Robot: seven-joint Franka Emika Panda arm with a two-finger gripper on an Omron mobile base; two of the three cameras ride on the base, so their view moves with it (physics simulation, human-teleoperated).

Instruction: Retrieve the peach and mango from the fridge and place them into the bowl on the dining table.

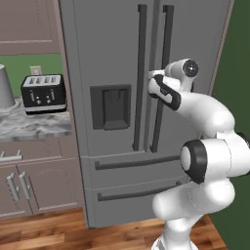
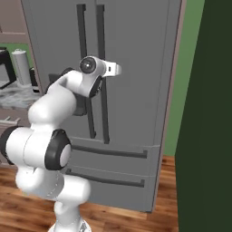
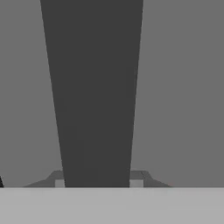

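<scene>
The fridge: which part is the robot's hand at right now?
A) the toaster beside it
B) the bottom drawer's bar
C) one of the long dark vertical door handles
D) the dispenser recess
C: the gripper sits up against the right-hand door handle of the fridge, and the hand view looks straight at that dark bar between the fingertips.

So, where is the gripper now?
The gripper is at the fridge's right door handle, beside the left one; the hand view has that handle between the fingers.

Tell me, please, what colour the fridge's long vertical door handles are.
Dark charcoal, against the grey fridge; the handles show best in the left base view.
</scene>
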